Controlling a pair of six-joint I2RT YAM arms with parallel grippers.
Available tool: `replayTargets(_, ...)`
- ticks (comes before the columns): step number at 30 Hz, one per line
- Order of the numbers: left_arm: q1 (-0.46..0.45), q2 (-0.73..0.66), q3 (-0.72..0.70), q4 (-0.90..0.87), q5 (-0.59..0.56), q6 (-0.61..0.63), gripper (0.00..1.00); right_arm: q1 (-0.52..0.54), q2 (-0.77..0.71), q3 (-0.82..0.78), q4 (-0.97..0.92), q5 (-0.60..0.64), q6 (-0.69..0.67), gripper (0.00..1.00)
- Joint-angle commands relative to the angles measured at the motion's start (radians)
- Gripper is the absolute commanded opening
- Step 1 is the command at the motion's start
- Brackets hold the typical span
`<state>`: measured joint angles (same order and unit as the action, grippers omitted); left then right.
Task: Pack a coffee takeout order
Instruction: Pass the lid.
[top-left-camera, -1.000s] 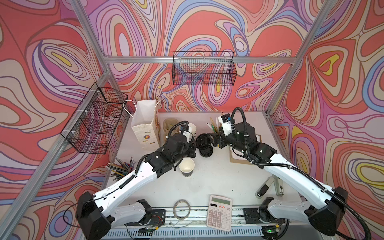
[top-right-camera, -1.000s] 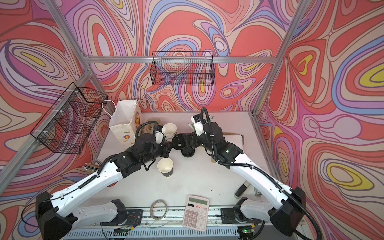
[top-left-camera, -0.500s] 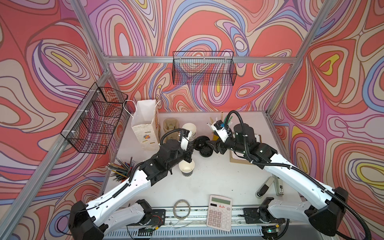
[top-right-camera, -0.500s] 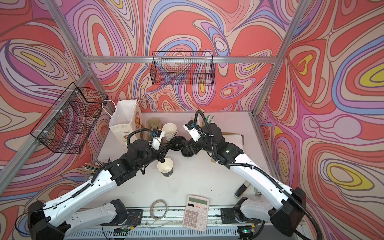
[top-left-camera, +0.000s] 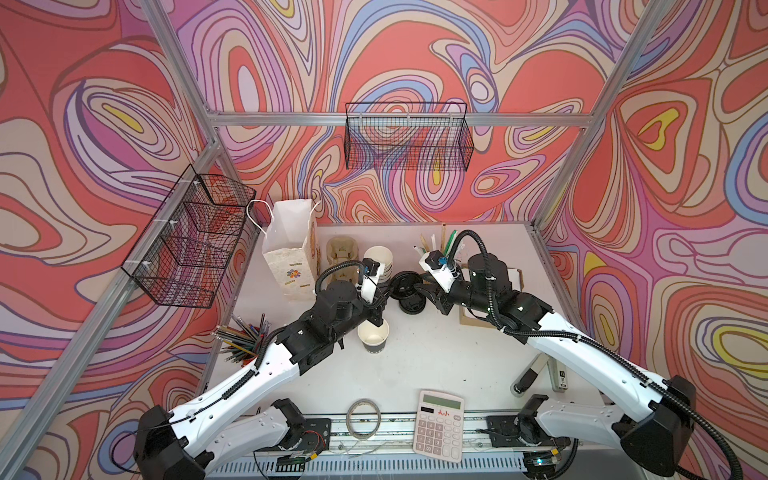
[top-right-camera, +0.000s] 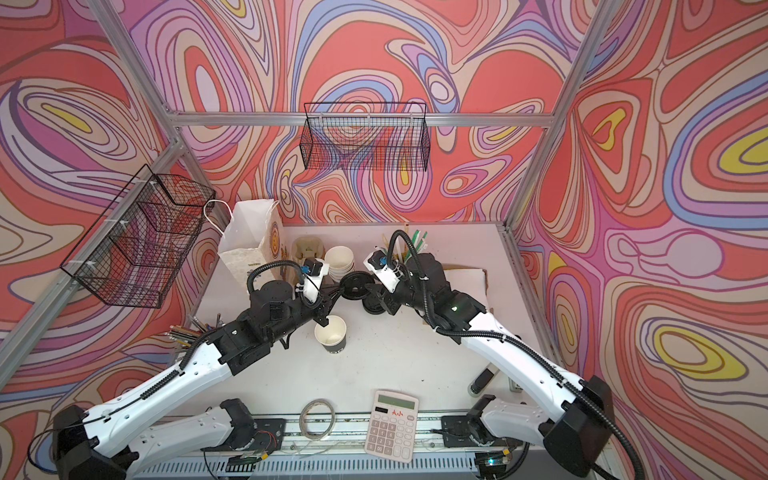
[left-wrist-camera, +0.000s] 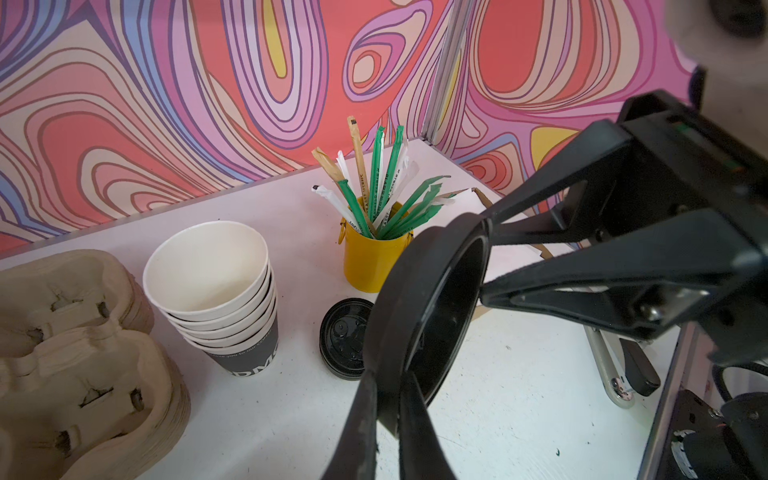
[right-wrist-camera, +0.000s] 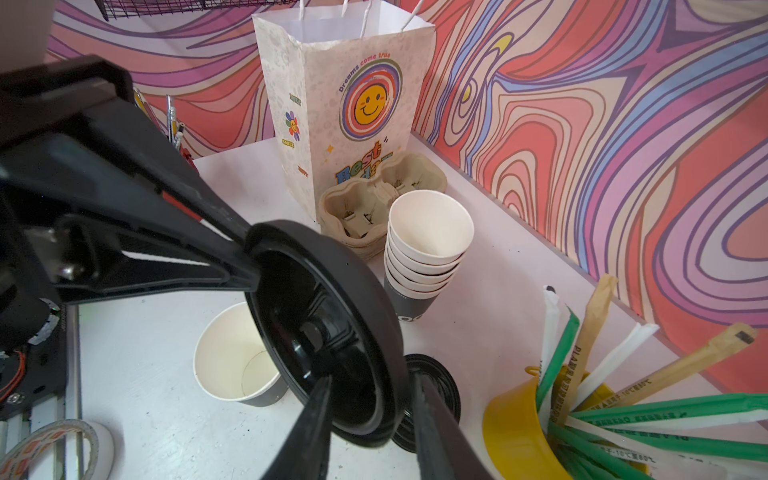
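A black lid (top-left-camera: 405, 279) (top-right-camera: 353, 284) hangs on edge in the air above the table. My left gripper (top-left-camera: 388, 291) (left-wrist-camera: 388, 382) is shut on its rim. My right gripper (top-left-camera: 419, 286) (right-wrist-camera: 370, 382) reaches in from the opposite side, one finger on each side of the lid (right-wrist-camera: 328, 316), with a small gap still showing. The black paper cup (top-left-camera: 372, 334) (right-wrist-camera: 232, 357) stands lidless just in front of them. The tan carrier (top-left-camera: 341, 251) (right-wrist-camera: 365, 199) lies at the back beside the white printed bag (top-left-camera: 291, 245) (right-wrist-camera: 345, 108), which stands upright.
A stack of white-lined cups (top-left-camera: 378, 257) and a yellow pot of straws (left-wrist-camera: 370, 262) stand at the back. More black lids (left-wrist-camera: 343, 336) lie on the table under the held one. A calculator (top-left-camera: 438, 424), tape roll (top-left-camera: 363, 417) and pencils (top-left-camera: 245, 336) lie nearer the front.
My right gripper has swung in toward the held lid and its jaws have narrowed around the rim. The left gripper has kept its grip on the lid.
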<state>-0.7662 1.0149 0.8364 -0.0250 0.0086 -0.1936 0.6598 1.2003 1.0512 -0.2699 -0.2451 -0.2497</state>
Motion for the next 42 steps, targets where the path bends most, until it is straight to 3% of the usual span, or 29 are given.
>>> replayTargets(1,-0.001,-0.011,-0.014,0.044,0.021,0.019,0.0,-0.003,0.014,0.004,0.008,-0.024,-0.014,0.3)
replayTargets(6,-0.001,0.001,-0.012,0.044,0.035,0.01,0.0,-0.003,0.01,-0.017,0.041,-0.019,0.01,0.26)
replayTargets(17,-0.001,0.037,-0.019,0.061,0.053,-0.022,0.03,-0.003,0.019,-0.037,0.098,0.044,0.069,0.01)
replayTargets(20,-0.001,0.046,-0.023,0.071,0.061,-0.042,0.11,-0.003,0.025,-0.037,0.119,0.065,0.078,0.0)
replayTargets(24,-0.001,0.051,-0.028,0.076,0.042,-0.084,0.36,-0.002,0.017,-0.048,0.154,0.122,0.066,0.0)
replayTargets(27,0.005,0.051,-0.016,0.06,0.013,-0.18,0.54,-0.003,0.0,-0.077,0.22,0.19,0.041,0.0)
replayTargets(29,0.01,0.042,-0.026,0.094,0.03,-0.27,0.59,-0.003,-0.01,-0.096,0.264,0.248,0.018,0.0)
replayTargets(33,0.014,0.022,-0.018,0.1,0.01,-0.485,0.6,-0.002,-0.011,-0.122,0.334,0.323,-0.05,0.0)
replayTargets(39,0.016,-0.008,-0.009,0.072,-0.027,-0.736,0.6,-0.003,0.002,-0.159,0.452,0.34,-0.135,0.0)
replayTargets(42,0.018,-0.014,0.017,0.008,-0.05,-0.799,0.67,-0.002,0.017,-0.167,0.487,0.312,-0.226,0.0)
